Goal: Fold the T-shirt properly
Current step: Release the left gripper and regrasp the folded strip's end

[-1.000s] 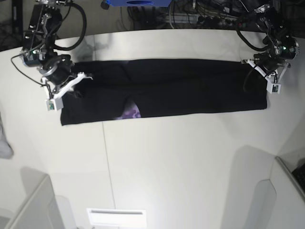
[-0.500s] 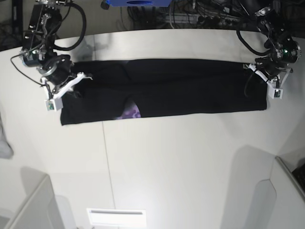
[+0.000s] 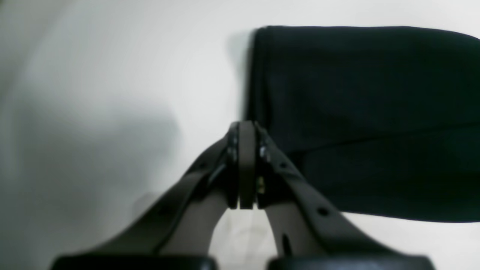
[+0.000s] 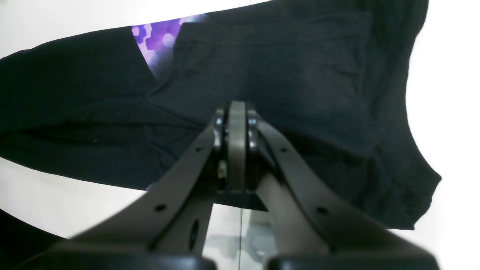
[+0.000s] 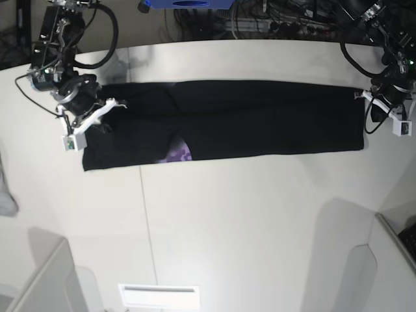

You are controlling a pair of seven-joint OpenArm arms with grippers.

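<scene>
- The T-shirt (image 5: 224, 120) lies flat on the white table (image 5: 247, 221) as a long black band, running from 9 o'clock to 3 o'clock across the far half of the base view. I judge that its sides are already folded in, because the strip is narrow and even.
- A small part of the purple print (image 5: 179, 154) shows at the near edge of the band, left of its middle. There the upper layer does not cover the lower one fully.
- The right gripper (image 4: 237, 112) has its jaws pressed together with nothing between them. It stands over the end of the band at 9 o'clock; whether the tips touch the cloth I cannot tell. I think it stays at this end because the next fold must lift this end.
- The left gripper (image 3: 245, 129) also has its jaws pressed together and carries no cloth. In its wrist view the tips are just beside the short edge of the shirt, over bare table. In the base view this arm stands at 3 o'clock, just beyond the cloth end.
- Both ends of the band lie free on the table, so no fold is in progress. The band must, I believe, be folded end to end next.
- The end at 9 o'clock is less straight than the other, so it can fold unevenly.
</scene>
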